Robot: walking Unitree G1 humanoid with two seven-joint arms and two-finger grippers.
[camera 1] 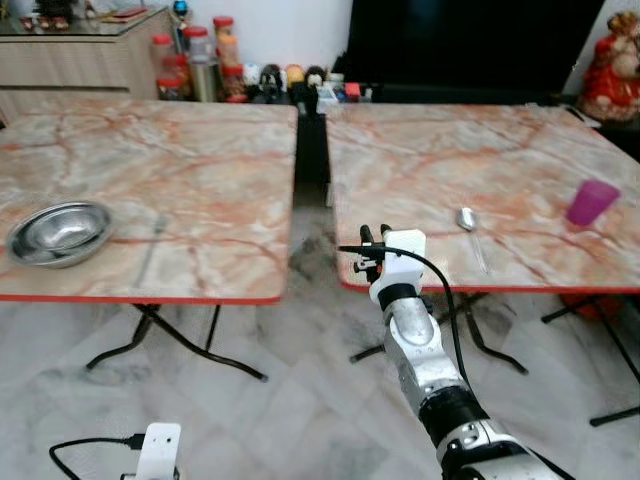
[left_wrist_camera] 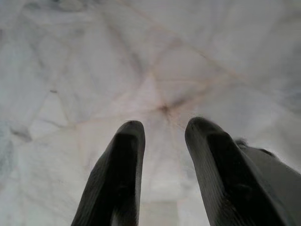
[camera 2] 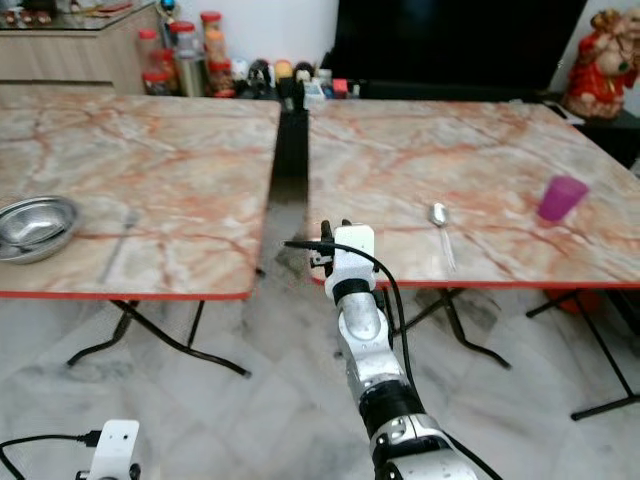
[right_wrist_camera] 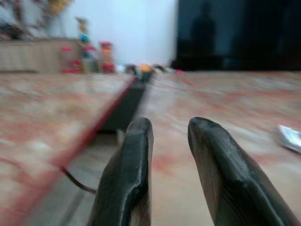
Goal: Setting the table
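Two marble-patterned tables with red edges stand side by side. A steel bowl sits near the front left of the left table, with a fork lying to its right. The right table carries a spoon and a purple cup near its right side. My right gripper is raised at that table's front left corner, well left of the spoon. Its fingers stand slightly apart with nothing between them. My left gripper hangs low over the floor, open and holding nothing.
A dark gap separates the tables, and folding metal legs spread beneath them. Jars and bottles line the back wall beside a wooden cabinet. A black screen and a red figurine stand behind the right table.
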